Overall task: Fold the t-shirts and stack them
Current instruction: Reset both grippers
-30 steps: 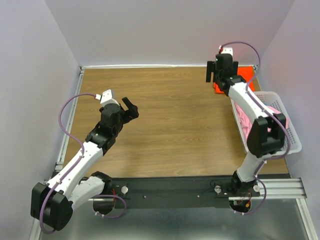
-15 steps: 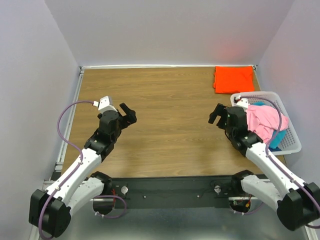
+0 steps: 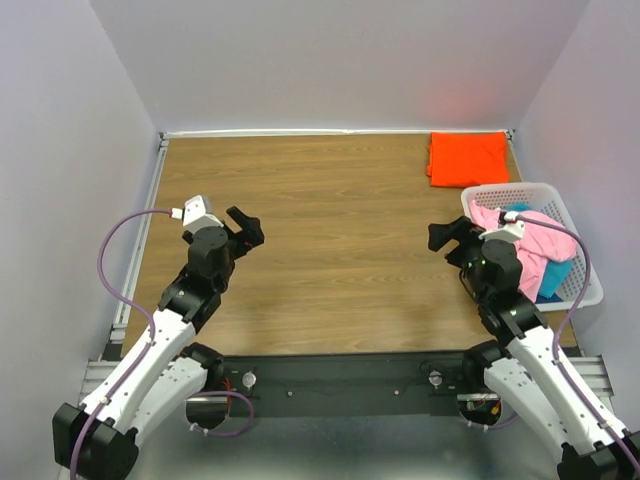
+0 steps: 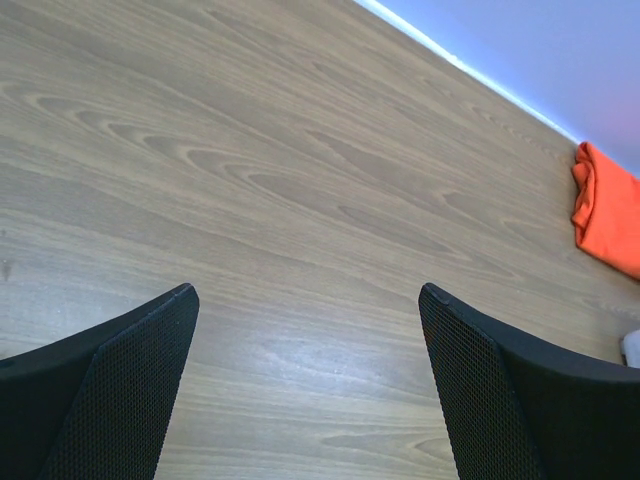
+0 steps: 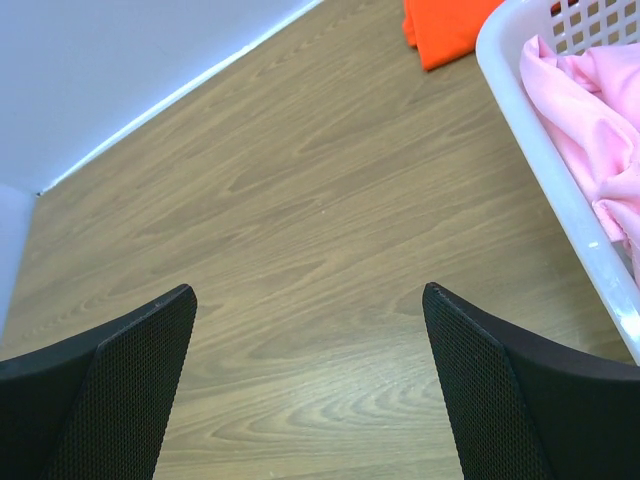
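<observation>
Pink t-shirt, judged soft and light, is best pinched at a raised fold, while left gripper and right gripper are seen spread wide, empty.

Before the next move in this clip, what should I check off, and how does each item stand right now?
1. Left hand open and empty: ok.
2. Right hand open and empty: ok.
3. Orange-red shirt lying folded at the far right corner: ok.
4. Pink shirt on top in the white basket, exposed for a grasp: ok.
5. Teal shirt free to lift: cannot tell, it is mostly covered by the pink one.
6. Table bare between the hands for folding: ok.
</observation>
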